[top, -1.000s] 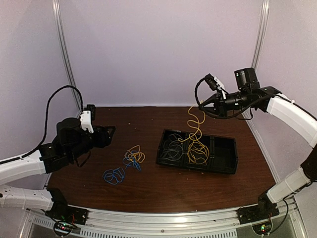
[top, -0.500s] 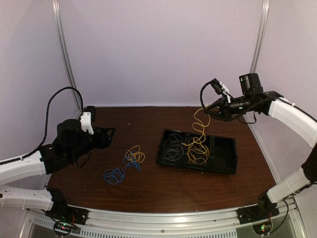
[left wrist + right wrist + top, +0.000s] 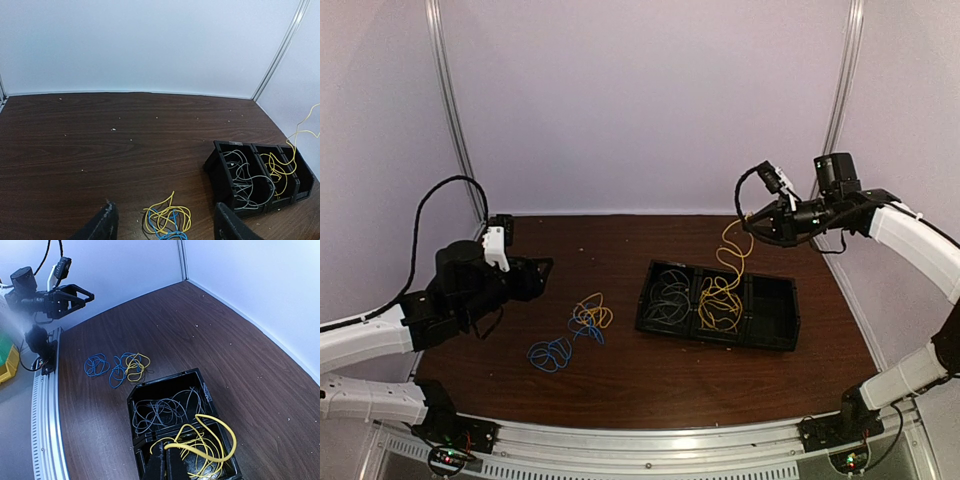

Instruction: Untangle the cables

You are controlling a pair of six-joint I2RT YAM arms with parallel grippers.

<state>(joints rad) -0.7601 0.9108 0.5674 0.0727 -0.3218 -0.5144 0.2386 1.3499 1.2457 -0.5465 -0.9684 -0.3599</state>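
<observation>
A black three-compartment tray [image 3: 770,312] lies right of centre. Pale grey cables [image 3: 670,295] fill its left compartment, and yellow cables [image 3: 718,308] its middle one. My right gripper [image 3: 748,222] hangs above the tray's far side, shut on a yellow cable [image 3: 732,255] that dangles into the middle compartment. In the right wrist view the shut gripper [image 3: 166,460] pinches that yellow loop [image 3: 222,437]. A tangled yellow and blue bundle [image 3: 591,318] and a blue bundle [image 3: 550,353] lie on the table. My left gripper [image 3: 535,268] hovers open to their left, and its wrist view shows the tangle [image 3: 167,220] between its fingers [image 3: 105,225].
The tray's right compartment holds nothing. White walls enclose the brown table [image 3: 610,245] at the back and sides. An aluminium rail [image 3: 650,440] runs along the near edge by both arm bases. Small pale crumbs dot the wood [image 3: 113,129].
My right gripper has moved right and a little down with the yellow cable, so more of it rests in the middle compartment. The left arm has stayed still.
</observation>
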